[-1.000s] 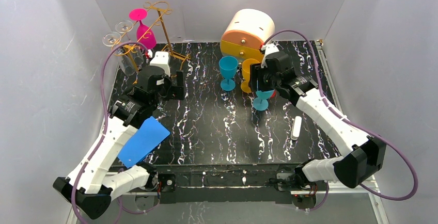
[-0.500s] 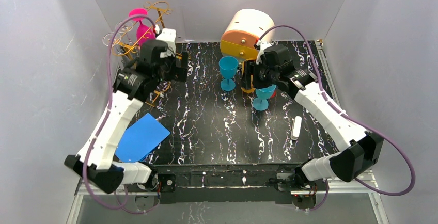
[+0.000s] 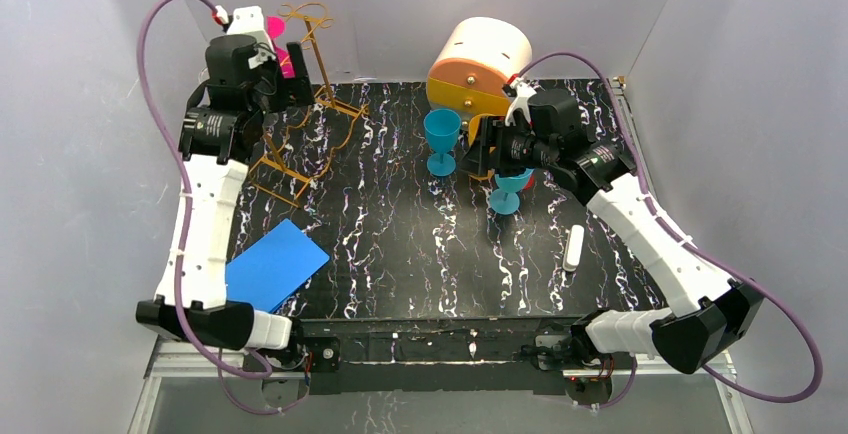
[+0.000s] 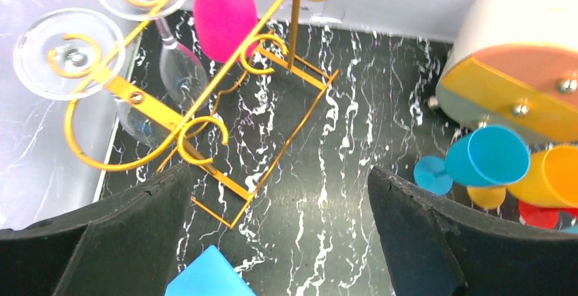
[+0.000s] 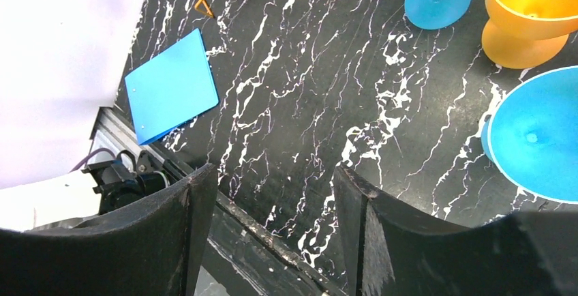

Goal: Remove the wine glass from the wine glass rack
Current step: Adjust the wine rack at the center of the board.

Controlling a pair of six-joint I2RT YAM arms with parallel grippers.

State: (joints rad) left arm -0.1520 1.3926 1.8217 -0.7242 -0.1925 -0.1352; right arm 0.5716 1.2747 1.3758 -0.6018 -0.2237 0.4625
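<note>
The gold wire wine glass rack [image 3: 312, 104] stands at the table's back left. In the left wrist view the wine glass rack [image 4: 204, 91] holds a pink wine glass [image 4: 223, 11] and two clear wine glasses [image 4: 68, 54], hanging upside down by their feet. In the top view the pink glass [image 3: 270, 27] is partly hidden behind my left gripper [image 3: 278, 76]. That gripper is raised by the rack's top, open and empty [image 4: 279, 180]. My right gripper [image 3: 486, 150] is open and empty [image 5: 272, 180], raised over the cups at mid-right.
A round cream-and-orange drawer box [image 3: 480, 62] stands at the back. Two teal goblets [image 3: 441, 139] [image 3: 508, 190] and an orange cup [image 5: 531, 16] stand in front of it. A blue card [image 3: 275, 266] lies front left, a small white stick [image 3: 574, 247] at the right. Grey walls stand close.
My left arm has risen and swung to the back left, from beside the rack to up by its top. My right gripper has shifted slightly left by the cups.
</note>
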